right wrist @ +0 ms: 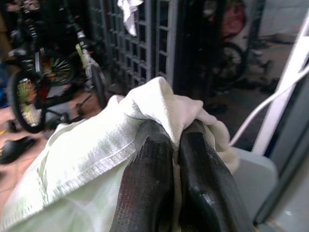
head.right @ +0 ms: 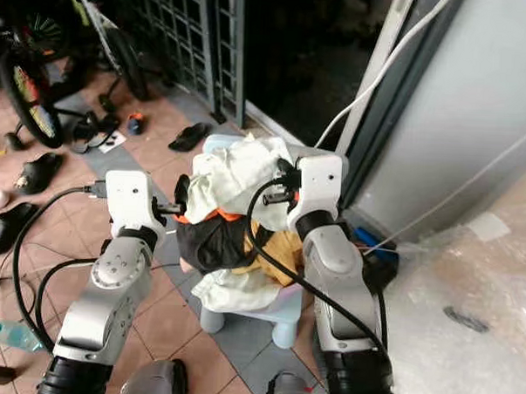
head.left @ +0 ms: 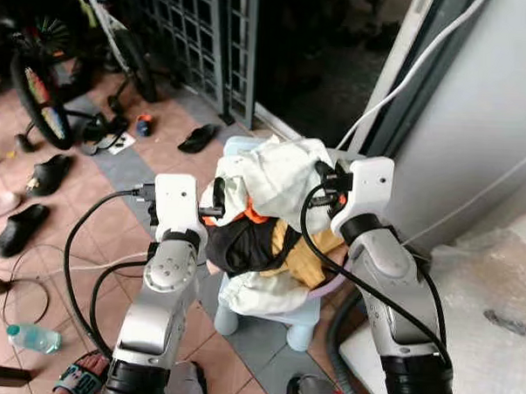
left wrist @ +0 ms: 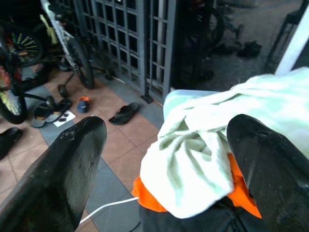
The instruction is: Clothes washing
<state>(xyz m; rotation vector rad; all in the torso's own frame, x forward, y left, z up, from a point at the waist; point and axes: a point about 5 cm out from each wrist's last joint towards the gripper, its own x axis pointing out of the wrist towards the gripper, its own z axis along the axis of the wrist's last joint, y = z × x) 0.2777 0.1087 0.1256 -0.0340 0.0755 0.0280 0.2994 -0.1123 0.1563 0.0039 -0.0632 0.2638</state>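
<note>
Right gripper [right wrist: 176, 145]: jaws pinched shut on pale green cloth [head.left: 281, 176] atop clothes pile [head.left: 261, 240]. Left gripper [left wrist: 169, 159]: jaws wide, straddling same cloth's edge. Pile sits on light blue stool [head.left: 275, 313].

The robot has two silver jointed arms with white boxy wrist housings, looping black cables, black elbow collars and long black fingers [left wrist: 58, 179].

The heap of clothes [head.left: 270, 223] smothers the pale blue stool [head.left: 267, 312], flanked tight by both arms. At three o'clock a grey wall [head.left: 502, 111] blocks passage. Open tiled floor [head.left: 88, 198] lies toward nine, past scattered sandals [head.left: 37, 174] and cables [head.left: 32, 283].
</note>
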